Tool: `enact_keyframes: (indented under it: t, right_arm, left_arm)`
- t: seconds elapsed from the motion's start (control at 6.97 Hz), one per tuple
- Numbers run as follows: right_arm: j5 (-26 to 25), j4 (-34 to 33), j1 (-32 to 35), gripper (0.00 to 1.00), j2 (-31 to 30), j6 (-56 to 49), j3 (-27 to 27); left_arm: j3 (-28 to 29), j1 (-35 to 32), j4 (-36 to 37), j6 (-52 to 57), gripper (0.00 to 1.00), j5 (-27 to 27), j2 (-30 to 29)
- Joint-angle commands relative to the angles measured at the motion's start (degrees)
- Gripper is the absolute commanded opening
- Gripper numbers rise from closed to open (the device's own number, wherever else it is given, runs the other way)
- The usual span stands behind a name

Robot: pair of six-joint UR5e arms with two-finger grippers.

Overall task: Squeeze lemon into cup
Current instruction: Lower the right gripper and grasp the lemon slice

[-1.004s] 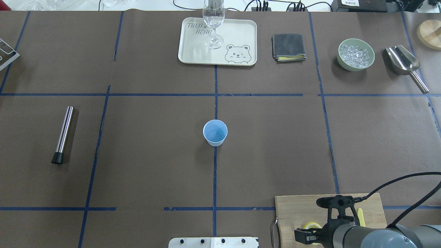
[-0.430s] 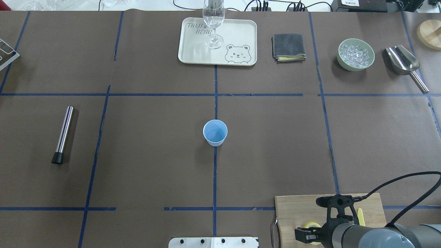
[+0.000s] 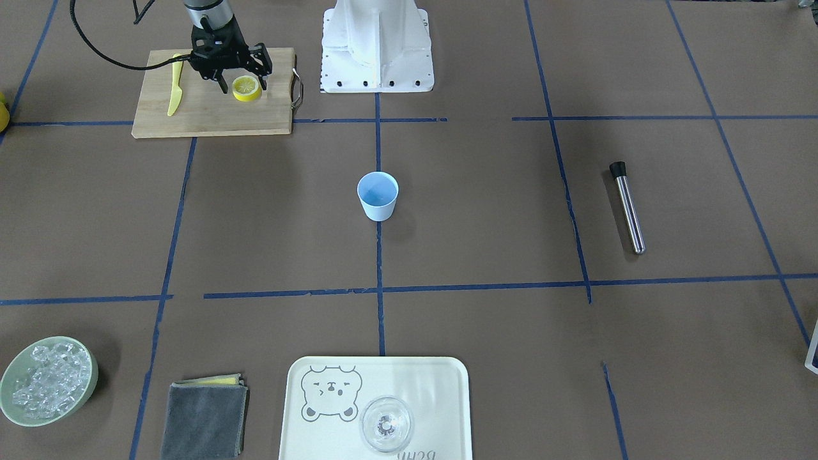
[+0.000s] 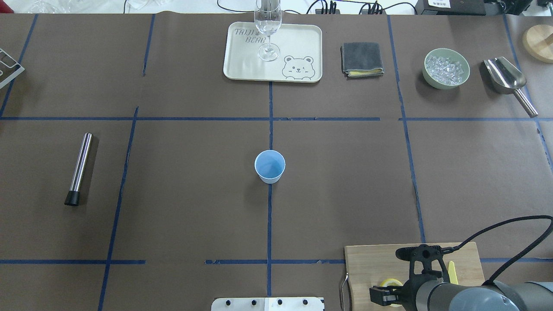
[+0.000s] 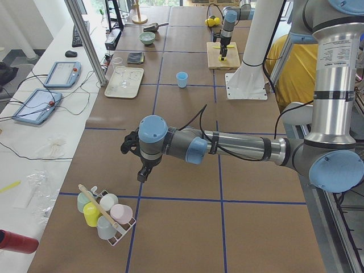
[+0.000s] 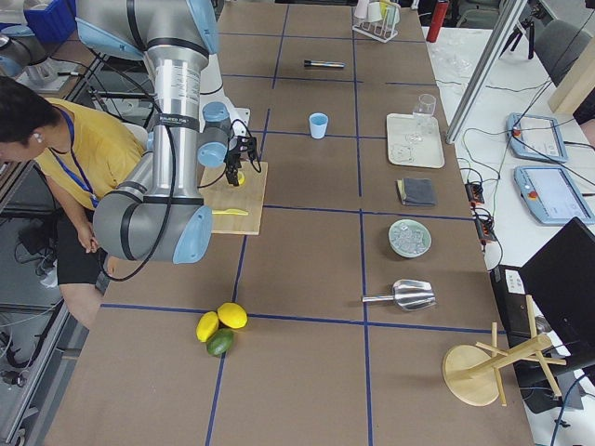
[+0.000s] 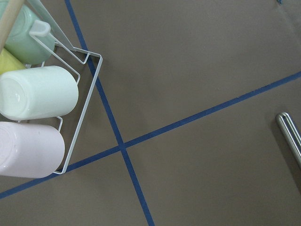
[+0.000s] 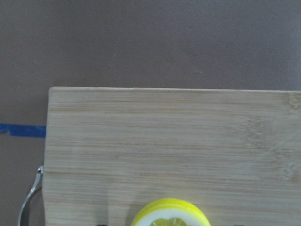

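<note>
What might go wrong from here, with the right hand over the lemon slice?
The right hand straddles the lemon on the board, open; closing could slide or squash the slice there, wasting juice. The cup stands well away, so the slice could slip during the carry.

Barely any change: right gripper (image 4: 385, 294), lower right of overhead frame, stayed in place beside lemon slice (image 4: 390, 283); wrist bracket (image 4: 425, 255) above it stayed in place too.
</note>
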Motion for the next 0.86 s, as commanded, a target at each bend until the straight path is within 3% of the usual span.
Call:
enact_keyframes:
  t: [0.0,0.43,0.72]
  right_arm:
    - [-0.02,0.0,-0.08,0.73,0.07,0.0,-0.07]
    - [-0.02,0.0,0.1,0.49,-0.02,0.0,0.19]
    - [0.15,0.0,0.27,0.49,-0.02,0.0,0.46]
  left_arm:
    - [-0.07,-0.07,0.0,0.0,1.0,0.0,0.02]
    - [-0.07,-0.07,0.0,0.09,1.0,0.0,0.02]
    - [-0.07,-0.15,0.0,0.09,1.0,0.0,0.02]
